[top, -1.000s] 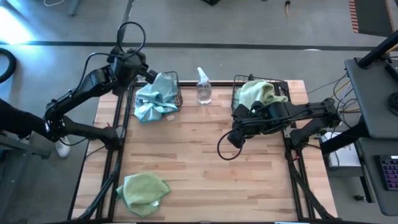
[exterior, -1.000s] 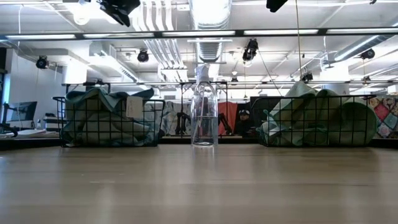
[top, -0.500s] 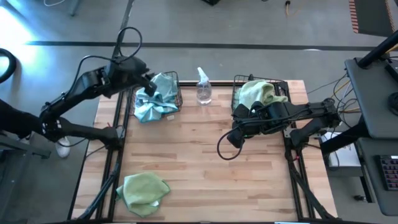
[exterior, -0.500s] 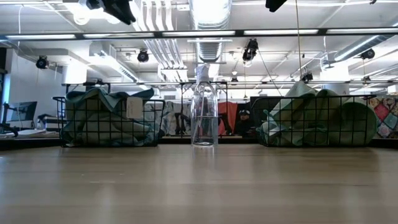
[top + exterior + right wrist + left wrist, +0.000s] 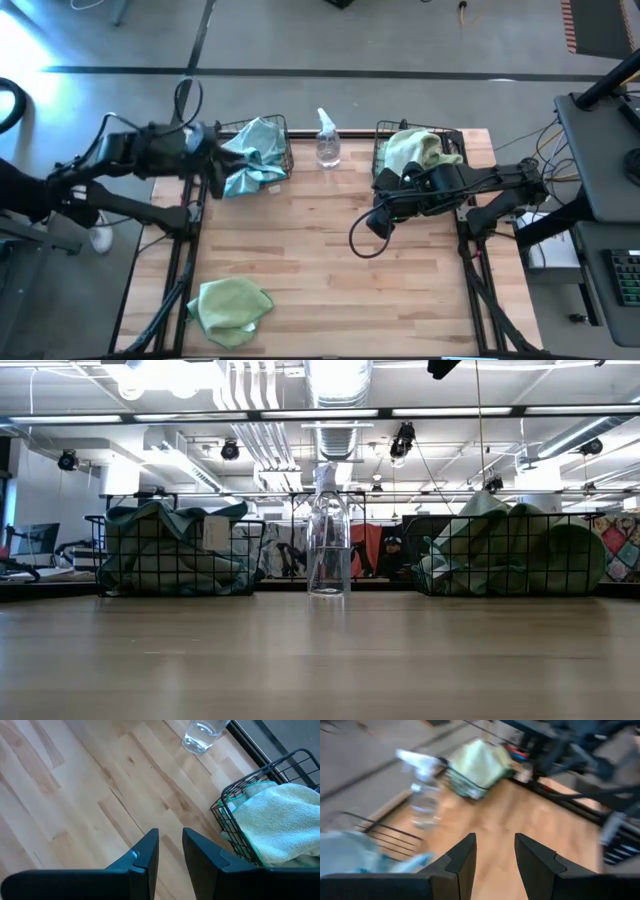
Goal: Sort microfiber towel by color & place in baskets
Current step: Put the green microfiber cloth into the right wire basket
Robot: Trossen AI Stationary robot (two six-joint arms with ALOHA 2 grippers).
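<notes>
The left black wire basket [image 5: 255, 150] [image 5: 180, 560] holds light blue towels [image 5: 250, 160], one hanging over its near rim. The right basket [image 5: 385, 135] [image 5: 510, 560] holds pale yellow-green towels [image 5: 412, 150] [image 5: 272, 825]. One more yellow-green towel [image 5: 230, 305] lies crumpled flat on the table near its near left corner. My left gripper [image 5: 214, 175] [image 5: 495, 857] is open and hovers at the left basket's near left side. My right gripper [image 5: 380, 218] [image 5: 170, 852] is open over bare wood in front of the right basket.
A clear spray bottle [image 5: 326, 140] [image 5: 328, 545] [image 5: 422, 795] stands between the baskets at the table's far edge. Black frame rails [image 5: 185, 250] run along both sides of the table. Bare wood [image 5: 330, 260] spans the table's middle and near right.
My left arm has drawn back from above the left basket's far left corner, toward the table's near edge, and its gripper now sits beside the basket's near left side. It has left the top of the low view. The towels have kept still.
</notes>
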